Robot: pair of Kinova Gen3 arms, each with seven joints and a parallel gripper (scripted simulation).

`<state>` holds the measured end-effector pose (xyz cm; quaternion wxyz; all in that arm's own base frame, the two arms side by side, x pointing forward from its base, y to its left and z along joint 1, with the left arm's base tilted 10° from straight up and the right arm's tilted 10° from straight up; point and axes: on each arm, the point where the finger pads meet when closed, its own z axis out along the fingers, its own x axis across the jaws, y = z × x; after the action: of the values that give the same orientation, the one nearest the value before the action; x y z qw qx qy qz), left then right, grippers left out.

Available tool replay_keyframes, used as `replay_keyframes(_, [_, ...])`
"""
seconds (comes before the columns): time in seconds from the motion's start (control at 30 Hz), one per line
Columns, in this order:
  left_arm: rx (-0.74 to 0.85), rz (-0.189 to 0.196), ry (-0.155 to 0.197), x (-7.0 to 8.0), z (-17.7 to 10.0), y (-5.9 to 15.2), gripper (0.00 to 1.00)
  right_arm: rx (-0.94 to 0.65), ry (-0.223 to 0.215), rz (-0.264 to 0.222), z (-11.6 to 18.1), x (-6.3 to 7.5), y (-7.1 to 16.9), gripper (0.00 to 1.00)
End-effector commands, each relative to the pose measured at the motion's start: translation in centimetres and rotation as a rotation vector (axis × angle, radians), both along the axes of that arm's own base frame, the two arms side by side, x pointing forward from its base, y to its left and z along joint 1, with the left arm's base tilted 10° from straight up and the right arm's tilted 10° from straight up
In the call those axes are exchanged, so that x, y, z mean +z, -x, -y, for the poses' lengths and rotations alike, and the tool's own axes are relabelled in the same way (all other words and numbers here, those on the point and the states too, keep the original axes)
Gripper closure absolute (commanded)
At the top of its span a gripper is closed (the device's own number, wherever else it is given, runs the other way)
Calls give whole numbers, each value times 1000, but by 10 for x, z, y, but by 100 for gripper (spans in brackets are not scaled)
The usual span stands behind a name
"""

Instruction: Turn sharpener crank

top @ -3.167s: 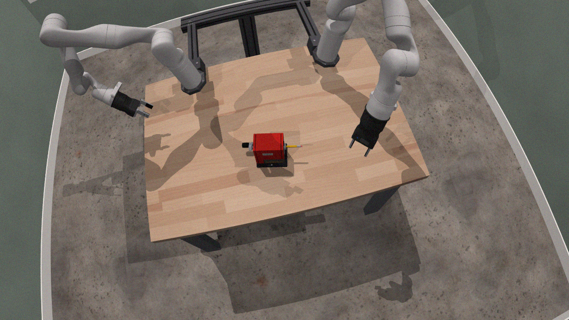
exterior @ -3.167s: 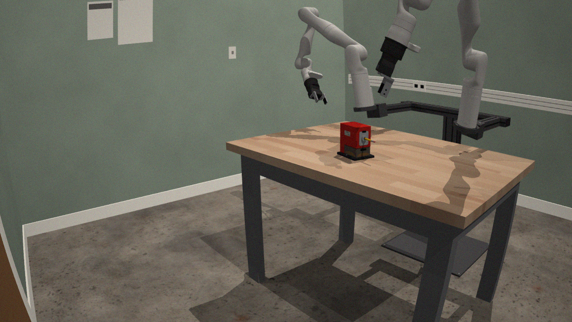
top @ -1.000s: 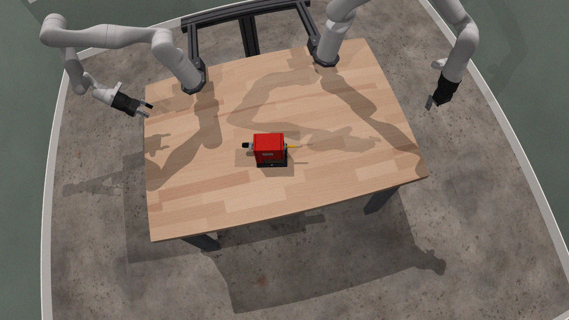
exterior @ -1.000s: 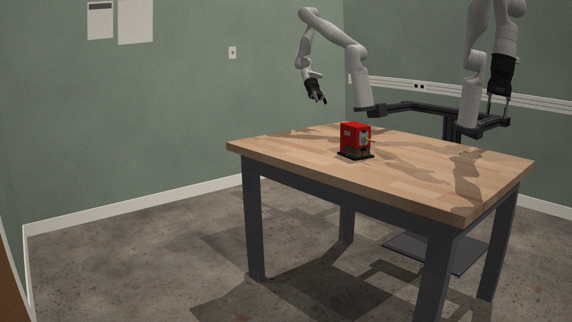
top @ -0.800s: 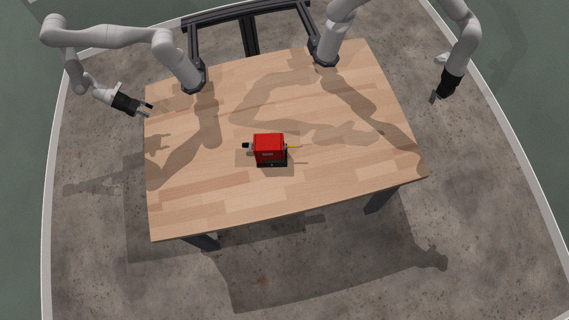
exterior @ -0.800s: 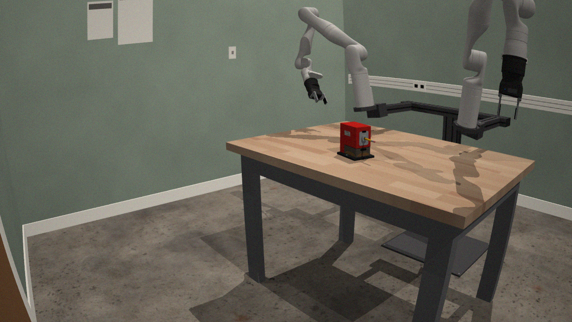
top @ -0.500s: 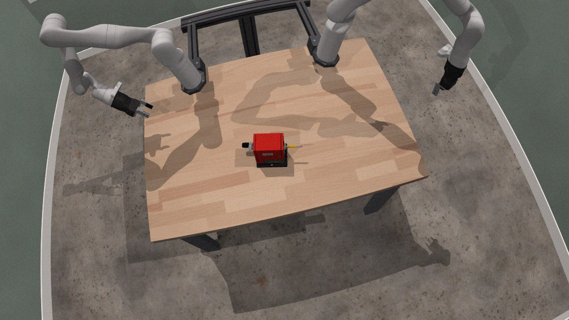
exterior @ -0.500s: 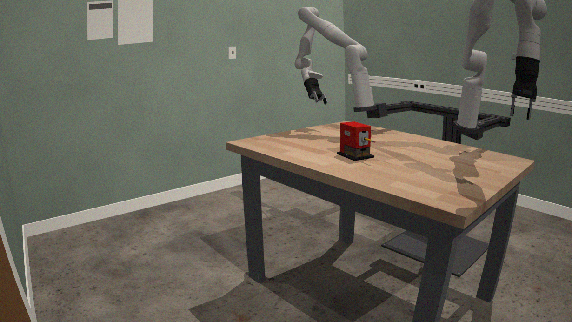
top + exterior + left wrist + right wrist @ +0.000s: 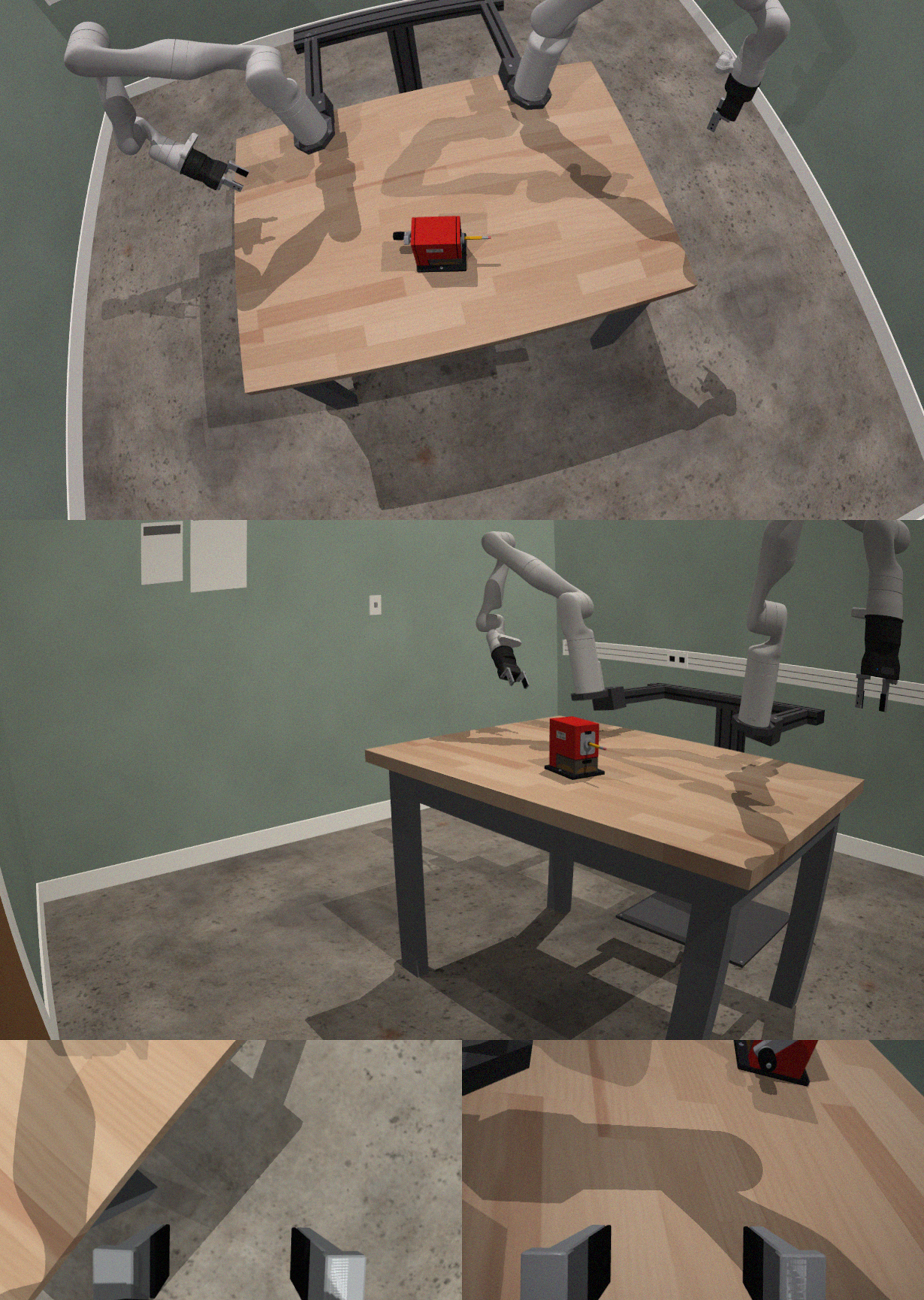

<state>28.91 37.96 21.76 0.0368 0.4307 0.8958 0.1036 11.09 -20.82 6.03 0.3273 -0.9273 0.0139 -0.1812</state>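
A red sharpener stands upright on its black base, mid-table. Its crank has a black knob on the picture-left side in the top view; in the right wrist view the grey crank arm runs from the knob up and right. A yellow pencil sticks out of the opposite side. My right gripper is open and empty, away from the crank near the picture-left table edge. My left gripper is open and empty, beyond the picture-right edge.
The wooden table carries arm shadows. A dark mounting frame stands behind its back edge, with both arm bases beside it. The left wrist view shows mostly floor past the table's edge.
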Motion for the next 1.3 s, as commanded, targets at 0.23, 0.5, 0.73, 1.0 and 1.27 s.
replay_keyframes(0.23, [188,-7,11,7,-30,60,0,0,1,0,0,0,0,0])
replay_keyframes(0.5, [327,-11,22,11,-45,105,0,0,1,0,0,0,0,0])
replay_keyframes(0.73, [446,-13,31,15,-54,144,0,0,1,0,0,0,0,0])
replay_keyframes(1.0, [578,-15,42,19,-60,188,0,0,1,0,0,0,0,0])
replay_keyframes(1.27, [727,-16,54,23,-61,237,0,0,1,0,0,0,0,0])
